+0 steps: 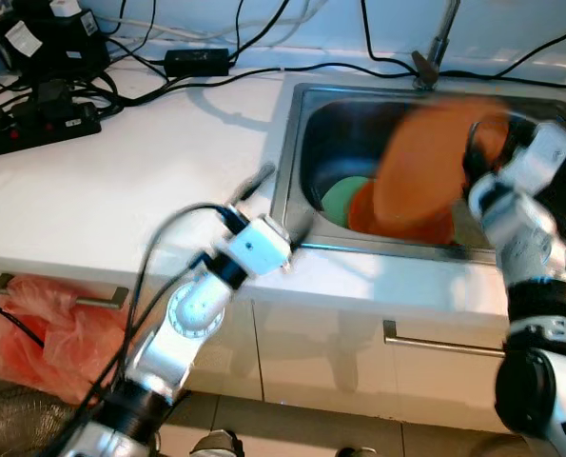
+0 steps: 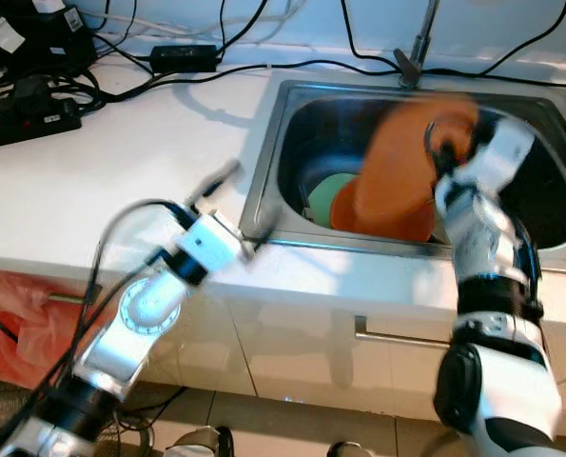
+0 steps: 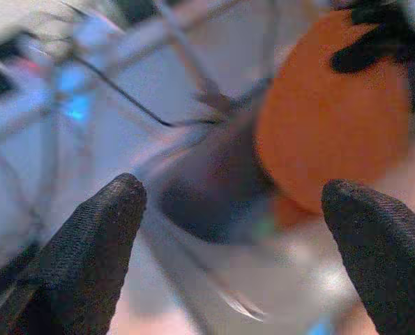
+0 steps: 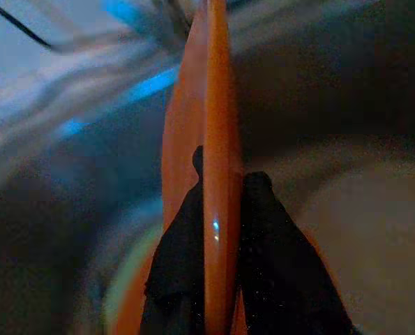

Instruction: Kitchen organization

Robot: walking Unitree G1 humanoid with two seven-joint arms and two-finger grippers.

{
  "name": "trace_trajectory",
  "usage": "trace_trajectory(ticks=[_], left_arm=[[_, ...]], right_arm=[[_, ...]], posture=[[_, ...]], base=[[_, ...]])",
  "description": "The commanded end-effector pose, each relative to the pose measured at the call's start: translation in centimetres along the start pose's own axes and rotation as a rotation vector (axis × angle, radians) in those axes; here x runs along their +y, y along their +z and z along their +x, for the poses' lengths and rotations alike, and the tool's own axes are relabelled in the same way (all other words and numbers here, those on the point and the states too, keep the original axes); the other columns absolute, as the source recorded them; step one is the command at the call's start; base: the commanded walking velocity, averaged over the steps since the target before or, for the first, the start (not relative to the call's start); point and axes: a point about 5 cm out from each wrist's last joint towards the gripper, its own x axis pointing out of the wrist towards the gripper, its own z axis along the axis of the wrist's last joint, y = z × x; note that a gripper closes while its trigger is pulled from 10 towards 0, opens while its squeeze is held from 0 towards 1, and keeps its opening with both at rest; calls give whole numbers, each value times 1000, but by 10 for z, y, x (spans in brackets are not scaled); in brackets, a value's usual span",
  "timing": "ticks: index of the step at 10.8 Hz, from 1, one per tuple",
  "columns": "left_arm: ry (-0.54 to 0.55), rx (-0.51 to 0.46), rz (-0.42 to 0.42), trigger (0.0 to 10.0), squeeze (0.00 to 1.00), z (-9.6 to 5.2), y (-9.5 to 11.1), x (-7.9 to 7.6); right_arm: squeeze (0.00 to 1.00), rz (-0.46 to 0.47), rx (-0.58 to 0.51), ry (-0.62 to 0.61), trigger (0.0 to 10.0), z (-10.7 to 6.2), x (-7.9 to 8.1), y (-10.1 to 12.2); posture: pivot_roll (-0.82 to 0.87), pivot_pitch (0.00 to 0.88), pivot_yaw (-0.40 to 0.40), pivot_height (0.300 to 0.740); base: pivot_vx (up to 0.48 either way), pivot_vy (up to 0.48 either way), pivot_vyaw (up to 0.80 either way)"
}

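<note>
No text, label, brand, number or sign can be read on anything here.

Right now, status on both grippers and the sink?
Right gripper shut on round orange plate, lifted over steel sink. Left gripper open, at sink's front edge. Green plate and second orange plate in basin.

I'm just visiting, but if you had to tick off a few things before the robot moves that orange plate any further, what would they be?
1. Grip on the orange plate: ok, the right gripper pinches its rim, one finger on each face.
2. Plate lifted off what lies in the sink: ok; it is held above another orange dish and a green plate.
3. Left gripper out of the way: ok, open, over the counter edge.
4. Clearance from the faucet: cannot tell, motion blur.
5. Cables kept away from the sink: ok, on the counter behind.
</note>
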Motion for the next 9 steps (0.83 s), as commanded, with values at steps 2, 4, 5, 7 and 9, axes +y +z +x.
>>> trace_trajectory(ticks=[2,4,5,7,9], left_arm=[[-233,37,-59,10000,1000,-2,1,-23],[-264,49,-113,10000,1000,3,5,-23],[-254,56,-162,10000,1000,8,10,-17],[-202,59,-202,10000,1000,20,22,0],[-196,53,-209,10000,1000,24,30,6]], right_arm=[[0,-103,-18,-7,1294,1,-4,6],[0,-216,57,13,3216,2,-7,-8],[0,-222,78,17,3569,2,-8,-12],[0,-284,113,24,6745,0,-11,-21],[882,-274,129,48,9804,0,-10,-25]], posture=[[95,84,21,740],[92,84,28,740],[93,85,29,740],[97,89,30,740],[96,90,32,740]], base=[[0,0,0],[0,0,0],[0,0,0],[0,0,0],[0,0,0]])
